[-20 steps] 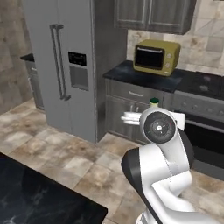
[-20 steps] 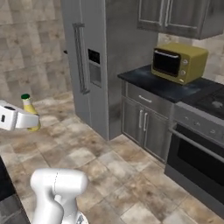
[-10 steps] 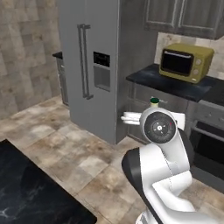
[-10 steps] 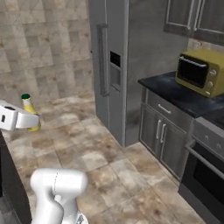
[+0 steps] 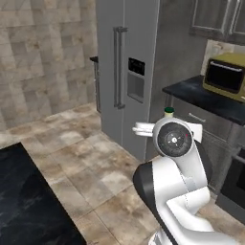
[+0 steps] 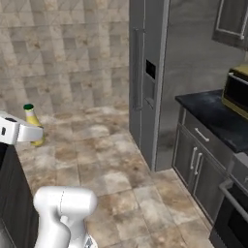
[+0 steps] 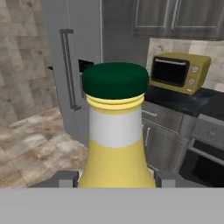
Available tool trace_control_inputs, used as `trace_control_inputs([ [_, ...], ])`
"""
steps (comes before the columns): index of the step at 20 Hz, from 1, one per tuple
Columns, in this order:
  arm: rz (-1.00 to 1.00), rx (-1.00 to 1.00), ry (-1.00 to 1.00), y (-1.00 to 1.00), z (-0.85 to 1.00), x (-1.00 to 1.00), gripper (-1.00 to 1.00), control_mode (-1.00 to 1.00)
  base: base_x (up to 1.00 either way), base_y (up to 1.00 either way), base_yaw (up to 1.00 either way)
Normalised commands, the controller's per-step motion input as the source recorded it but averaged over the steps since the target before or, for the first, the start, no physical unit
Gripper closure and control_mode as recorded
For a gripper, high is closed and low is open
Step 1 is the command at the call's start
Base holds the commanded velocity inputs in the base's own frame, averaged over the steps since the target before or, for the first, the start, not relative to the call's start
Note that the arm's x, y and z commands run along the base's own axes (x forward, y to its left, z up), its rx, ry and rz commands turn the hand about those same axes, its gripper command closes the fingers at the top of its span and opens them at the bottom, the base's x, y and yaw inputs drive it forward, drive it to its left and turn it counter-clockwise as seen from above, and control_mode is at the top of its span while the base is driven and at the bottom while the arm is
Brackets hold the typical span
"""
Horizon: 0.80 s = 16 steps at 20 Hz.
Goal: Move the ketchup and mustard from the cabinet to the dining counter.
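The mustard (image 7: pixel 116 144), a yellow squeeze bottle with a green cap, stands upright between my fingers (image 7: pixel 65 179) in the hand view. My gripper (image 6: pixel 30 133) is shut on the mustard (image 6: pixel 32 125) and holds it in the air over the tiled floor. From the left base view just its green cap (image 5: pixel 169 111) pokes up behind the arm's wrist. The dining counter (image 5: pixel 24 201), with its black veined top, lies at the lower left. The ketchup and the cabinet are out of view.
A tall steel fridge (image 5: pixel 127 72) stands ahead. To its right runs a black worktop (image 5: pixel 206 98) with a yellow microwave (image 5: pixel 227 76), grey base cabinets (image 6: pixel 198 160) and an oven (image 6: pixel 232 218). Wall cabinets (image 7: pixel 175 17) hang above. Open tiled floor (image 5: pixel 72 139) lies between.
The whole scene has slid to the right in both base views, so the camera has turned left. The mustard stays in the gripper at the same place in the views.
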Motion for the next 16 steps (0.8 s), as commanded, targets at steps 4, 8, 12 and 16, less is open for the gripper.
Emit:
trace_control_inputs([
  [4, 0.00, 0.00, 0.00, 0.00, 0.00, 0.00, 1.00, 1.00, 0.28, -0.45, 0.39],
  [8, 0.00, 0.00, 0.00, 0.00, 0.00, 0.00, 1.00, 1.00, 0.31, -0.44, 0.39],
  [12, 0.00, 0.00, 0.00, 0.00, 0.00, 0.00, 1.00, 1.00, 0.36, -0.40, 0.38],
  [16, 0.00, 0.00, 0.00, 0.00, 0.00, 0.00, 1.00, 1.00, 0.46, -0.36, 0.39],
])
